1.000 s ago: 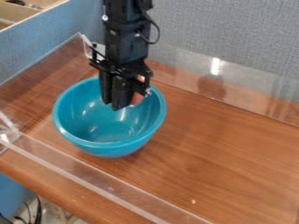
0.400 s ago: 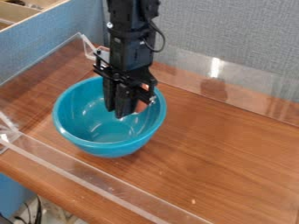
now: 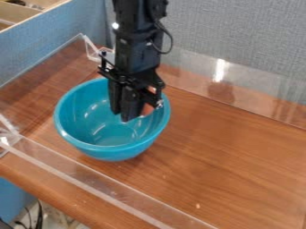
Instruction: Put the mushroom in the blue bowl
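The tool (image 3: 134,111) is seen hanging straight down over the blue bowl (image 3: 89,121), its tips dipped below the rim on the bowl's far-right side. The fingers are drawn tightly together, and a small patch of reddish-orange and pale colour is glimpsed just beside them, at the bowl's inner wall: this is taken to be the mushroom (image 3: 147,105), pinched between the tips. So the tool is clamped on the mushroom, though most of the toy is hidden by the dark fingers.

Why this pose? The vertical hang is judged to be chosen so that the mushroom can be let go cleanly into the deep bowl without the rim being struck. The cargo is carried inside the rim line rather than above it, so a short drop is left and little chance of a bounce-out is given.

The bowl is set on the wooden desk (image 3: 227,152), towards its left part, with a clear low barrier (image 3: 72,179) running along the near edge and another along the far edge. The bowl's floor looks bare; nothing is seen resting in it.

The step in hand is judged to be the release: the transport looks all but done, and only the opening of the fingers is left. One risk is noted: the tips are held close to the far-right wall, so the mushroom could roll against it on landing.
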`<state>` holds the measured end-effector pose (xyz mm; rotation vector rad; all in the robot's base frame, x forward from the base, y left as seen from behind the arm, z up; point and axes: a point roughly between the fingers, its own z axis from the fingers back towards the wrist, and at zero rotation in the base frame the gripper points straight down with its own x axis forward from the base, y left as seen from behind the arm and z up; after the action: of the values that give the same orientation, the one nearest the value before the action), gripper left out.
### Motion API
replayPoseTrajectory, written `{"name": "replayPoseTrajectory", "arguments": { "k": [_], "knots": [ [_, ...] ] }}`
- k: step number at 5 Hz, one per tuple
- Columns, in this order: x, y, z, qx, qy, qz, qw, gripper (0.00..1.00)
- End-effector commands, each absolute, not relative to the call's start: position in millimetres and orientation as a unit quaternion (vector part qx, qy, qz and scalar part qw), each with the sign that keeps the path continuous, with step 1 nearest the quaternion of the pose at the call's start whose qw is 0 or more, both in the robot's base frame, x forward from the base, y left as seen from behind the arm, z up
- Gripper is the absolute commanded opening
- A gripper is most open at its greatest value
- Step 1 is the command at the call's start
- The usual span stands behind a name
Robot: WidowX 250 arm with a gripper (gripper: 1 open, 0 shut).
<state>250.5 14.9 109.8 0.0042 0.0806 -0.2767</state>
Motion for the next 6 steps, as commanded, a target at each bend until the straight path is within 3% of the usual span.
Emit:
{"name": "replayPoseTrajectory", "arguments": {
  "k": [1,2,3,6],
  "knots": [
    [249.6,10.1,126.2,0.007,0.008,-0.143,0.99,0.0],
    [248.1,6.9,126.5,0.006,0.007,-0.144,0.99,0.0],
    [246.4,13.5,134.0,0.003,0.004,-0.138,0.99,1.0],
    [239.5,27.3,146.4,0.002,0.007,-0.122,0.992,1.0]
  ]
}}
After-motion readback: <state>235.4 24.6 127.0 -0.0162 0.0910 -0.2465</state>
